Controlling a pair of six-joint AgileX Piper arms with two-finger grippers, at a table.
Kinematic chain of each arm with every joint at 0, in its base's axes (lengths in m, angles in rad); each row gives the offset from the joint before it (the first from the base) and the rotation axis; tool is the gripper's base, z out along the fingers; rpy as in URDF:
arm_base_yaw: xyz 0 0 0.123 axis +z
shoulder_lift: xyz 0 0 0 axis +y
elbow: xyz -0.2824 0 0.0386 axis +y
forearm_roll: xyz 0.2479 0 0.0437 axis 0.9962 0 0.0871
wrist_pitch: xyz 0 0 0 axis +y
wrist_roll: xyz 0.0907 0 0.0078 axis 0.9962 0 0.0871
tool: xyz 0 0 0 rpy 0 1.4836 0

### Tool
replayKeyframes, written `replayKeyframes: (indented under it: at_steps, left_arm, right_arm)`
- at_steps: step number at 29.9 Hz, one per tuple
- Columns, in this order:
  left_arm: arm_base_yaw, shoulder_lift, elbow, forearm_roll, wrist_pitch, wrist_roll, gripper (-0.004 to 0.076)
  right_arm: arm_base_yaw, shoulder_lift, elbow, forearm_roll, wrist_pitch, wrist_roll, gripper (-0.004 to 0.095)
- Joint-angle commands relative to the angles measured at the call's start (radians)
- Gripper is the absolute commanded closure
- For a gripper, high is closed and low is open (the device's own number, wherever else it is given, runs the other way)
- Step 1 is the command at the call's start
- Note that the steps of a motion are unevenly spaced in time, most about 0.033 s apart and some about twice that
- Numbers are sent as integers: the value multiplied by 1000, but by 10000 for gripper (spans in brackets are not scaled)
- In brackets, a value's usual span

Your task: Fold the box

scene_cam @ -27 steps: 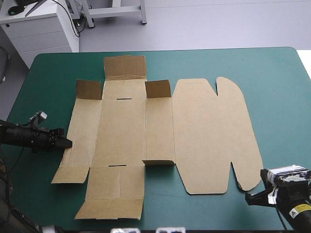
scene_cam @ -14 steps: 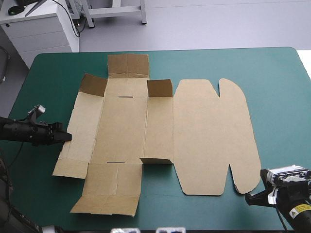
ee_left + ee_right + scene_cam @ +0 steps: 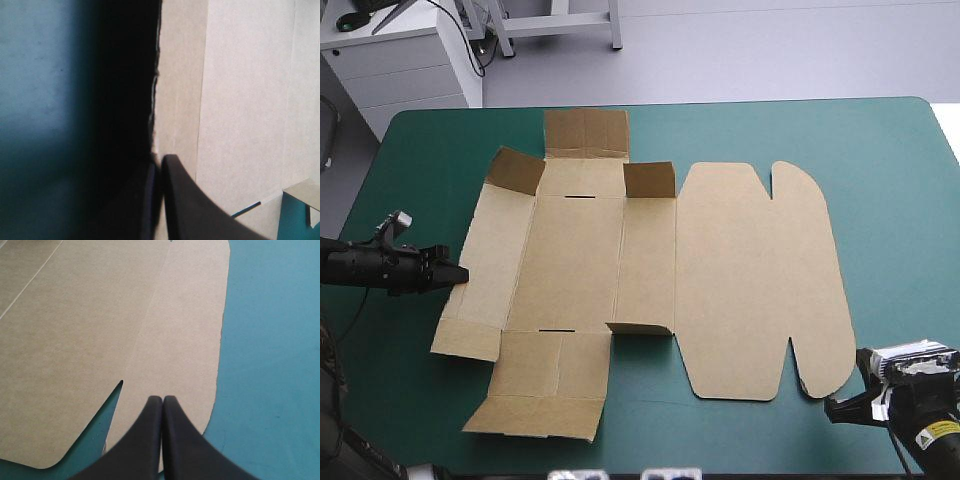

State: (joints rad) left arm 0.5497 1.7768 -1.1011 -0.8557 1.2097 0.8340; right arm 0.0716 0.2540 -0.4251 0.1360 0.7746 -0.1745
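This looks like a robotics lab. A left arm (image 3: 360, 268) and a right arm (image 3: 930, 430) reach in over a table (image 3: 900, 170) with a teal-green cover, where a flat brown box (image 3: 720, 280) lies. Beyond it stand a white drawer cabinet (image 3: 405, 60) with a trailing cable (image 3: 475, 45) and a metal frame (image 3: 560, 20) on a bare grey floor (image 3: 770, 50).

Left arm (image 3: 365, 268): black, slim, built of short cylindrical segments.
Left gripper (image 3: 160, 160): two broad black fingers (image 3: 187, 202), fin-curved, tapering to rounded tips, matt.
Right arm (image 3: 948, 458): black, bulkier housing; white label (image 3: 932, 436) with a yellow warning mark.
Right gripper (image 3: 162, 399): same black fin-shaped fingers, smooth.
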Motion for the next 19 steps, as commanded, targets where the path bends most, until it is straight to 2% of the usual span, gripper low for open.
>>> replayKeyframes:
  at_steps: [1,4,7,10,14,16,19]
  left_arm:
    - [-17,-40,-25,-57,80,-6,724]
    - [-17,-40,-25,-55,66,-6,709]
    - [-17,-40,-25,-55,66,-6,610]
    - [-17,-40,-25,-54,66,-6,427]
    - [-17,-40,-25,-55,65,-6,131]
    - [-15,-40,-25,-55,54,-6,72]
    - [-11,-40,-25,-55,11,-18,71]
  right_arm:
    - [-1,12,-28,-1,-73,-7,927]
    - [-1,12,-28,1,-73,-4,927]
    - [-1,12,-28,1,-73,-4,927]
    - [-1,12,-28,1,-73,-4,927]
    - [-1,12,-28,1,-73,-4,927]
    - [-1,12,-28,1,-73,-4,927]
    - [-1,12,-28,1,-73,-4,927]
